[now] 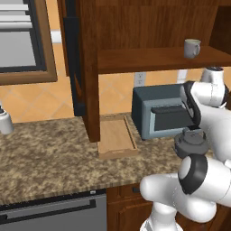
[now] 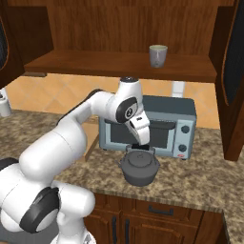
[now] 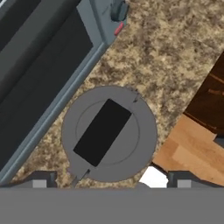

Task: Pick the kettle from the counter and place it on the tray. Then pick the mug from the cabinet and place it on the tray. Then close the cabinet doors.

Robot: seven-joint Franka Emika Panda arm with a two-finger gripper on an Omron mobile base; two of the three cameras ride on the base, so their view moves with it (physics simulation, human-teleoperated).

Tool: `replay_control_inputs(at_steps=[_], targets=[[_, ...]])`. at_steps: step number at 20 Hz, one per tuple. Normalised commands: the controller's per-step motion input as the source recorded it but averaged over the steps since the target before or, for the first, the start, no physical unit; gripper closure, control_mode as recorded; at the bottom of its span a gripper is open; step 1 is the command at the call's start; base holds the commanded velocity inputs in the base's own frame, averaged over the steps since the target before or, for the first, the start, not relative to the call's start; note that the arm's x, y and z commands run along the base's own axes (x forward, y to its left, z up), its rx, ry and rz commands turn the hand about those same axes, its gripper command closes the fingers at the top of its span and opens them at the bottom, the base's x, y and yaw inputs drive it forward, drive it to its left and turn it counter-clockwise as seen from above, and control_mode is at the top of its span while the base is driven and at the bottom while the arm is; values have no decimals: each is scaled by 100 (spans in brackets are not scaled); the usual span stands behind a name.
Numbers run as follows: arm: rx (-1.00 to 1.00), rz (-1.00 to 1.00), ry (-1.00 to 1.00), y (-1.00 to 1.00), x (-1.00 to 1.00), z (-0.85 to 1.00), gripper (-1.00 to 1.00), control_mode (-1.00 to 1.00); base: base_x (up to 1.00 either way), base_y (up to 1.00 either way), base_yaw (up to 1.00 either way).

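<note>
The kettle [image 2: 139,167], a squat round body of dark grey metal with a flat black arched handle across its lid, sits on the table [image 1: 54,153] directly below the hand [image 2: 141,146]. In the hand view the kettle [image 3: 109,133] is a smooth grey disc, and the black handle lies slantwise between the 2 finger tips. The hand hangs just above it with its jaws spread as wide as they go, gripping nothing. The table is speckled brown-and-beige granite. Just behind the hand stands a boxy blue-grey oven [image 2: 157,125] with a dark glass door. Off to the hand's left lies the tray [image 1: 116,136], shallow, rectangular, pale wood with low edges. Above the hand, on the cabinet's [image 1: 90,67] dark reddish wooden shelf [image 2: 114,64], stands the small pale mug [image 2: 158,55].
</note>
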Motion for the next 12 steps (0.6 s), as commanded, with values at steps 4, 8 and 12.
replay_control_inputs(at_steps=[4,8,12], targets=[[5,-6,0,-8,0,-25,-100,-100,0,0,0],[1,-6,0,-1,1,-28,-100,-100,0,0,0],[1,-7,0,-1,16,-26,-100,-100,0,0,0]])
